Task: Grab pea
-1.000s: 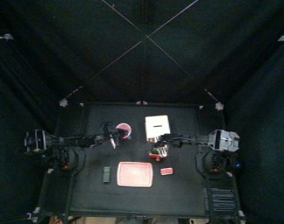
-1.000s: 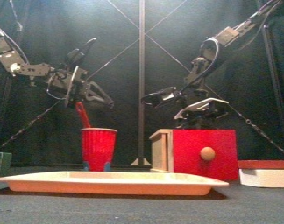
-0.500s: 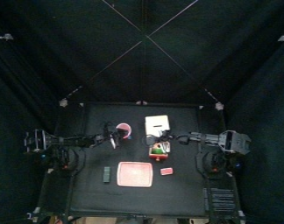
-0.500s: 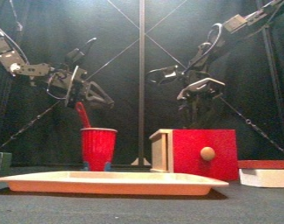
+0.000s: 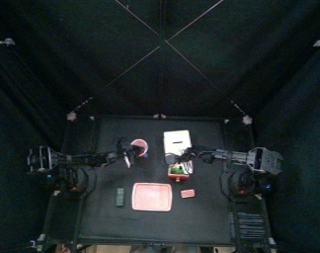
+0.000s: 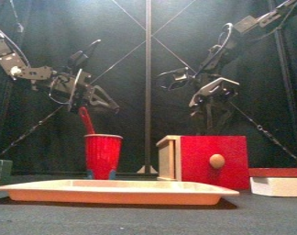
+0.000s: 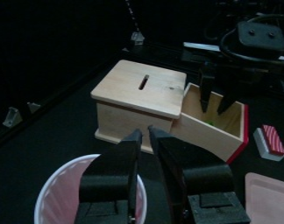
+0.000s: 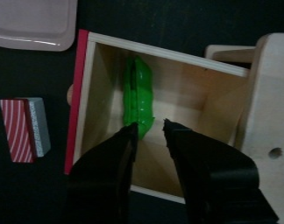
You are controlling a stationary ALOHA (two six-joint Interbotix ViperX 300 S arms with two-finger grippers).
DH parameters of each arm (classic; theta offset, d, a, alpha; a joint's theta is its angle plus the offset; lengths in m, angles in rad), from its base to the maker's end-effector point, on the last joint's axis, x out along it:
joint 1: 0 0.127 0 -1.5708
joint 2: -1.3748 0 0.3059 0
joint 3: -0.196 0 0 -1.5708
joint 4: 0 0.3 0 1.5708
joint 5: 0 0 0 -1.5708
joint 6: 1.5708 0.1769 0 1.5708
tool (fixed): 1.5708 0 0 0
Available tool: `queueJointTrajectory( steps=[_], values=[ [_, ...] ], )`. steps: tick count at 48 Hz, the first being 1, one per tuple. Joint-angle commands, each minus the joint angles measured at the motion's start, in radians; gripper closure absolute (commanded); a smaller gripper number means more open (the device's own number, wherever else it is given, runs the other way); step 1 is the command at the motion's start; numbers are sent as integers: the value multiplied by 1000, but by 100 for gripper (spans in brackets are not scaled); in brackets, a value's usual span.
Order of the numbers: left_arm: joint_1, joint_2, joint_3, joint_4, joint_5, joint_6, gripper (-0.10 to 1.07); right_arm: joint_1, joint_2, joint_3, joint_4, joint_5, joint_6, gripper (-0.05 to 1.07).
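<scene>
The pea [image 8: 138, 92], a bright green pod, lies inside the open drawer [image 8: 191, 131] of the wooden box [image 8: 273, 79]. My right gripper [image 8: 151, 131] hovers just above the drawer with its jaws open on either side of the pod's near end, nothing between them. In the front view the right gripper [image 6: 213, 92] hangs well above the red drawer front [image 6: 213, 162]. My left gripper [image 6: 87, 96] stays over the red cup [image 6: 104, 154], partly open with nothing between its jaws.
A pink tray [image 5: 152, 197] lies at the table's front, with a dark green block [image 5: 120, 197] to its left and a small red piece [image 5: 188, 194] to its right. The box [image 5: 178, 139] stands behind the drawer, the cup [image 5: 140, 148] to its left.
My right gripper has risen and shifted over the drawer, and its jaws have spread wider. The left arm has stayed where it was.
</scene>
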Motion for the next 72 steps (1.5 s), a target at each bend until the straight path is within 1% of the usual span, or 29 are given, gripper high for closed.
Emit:
queueJointTrajectory(
  steps=[1,7,15,23,35,47,56,66,72],
  values=[
    [3,-11,-14,0,-11,2,37,-3,-17,-6,9,-11,-2,18],
    [5,-11,-14,0,-11,0,37,0,-5,-3,3,-14,-3,15],
    [5,-11,-14,0,-11,-2,37,9,31,-3,-26,-17,-5,15],
    [11,-11,-15,-9,-11,-3,37,11,84,-11,-48,-18,-5,15],
    [25,-11,0,-17,-11,-2,37,20,140,-29,-49,-49,-5,15],
    [28,-11,9,-21,-9,-3,37,25,195,-35,-52,-57,-3,15],
    [28,-11,12,-25,-9,-3,37,25,213,-37,-52,-66,0,22],
    [28,-11,12,-25,-9,-3,37,20,207,-35,-52,-81,0,37],
    [26,-11,12,-21,-9,-3,37,15,179,-37,-52,-80,0,39]
  ],
)
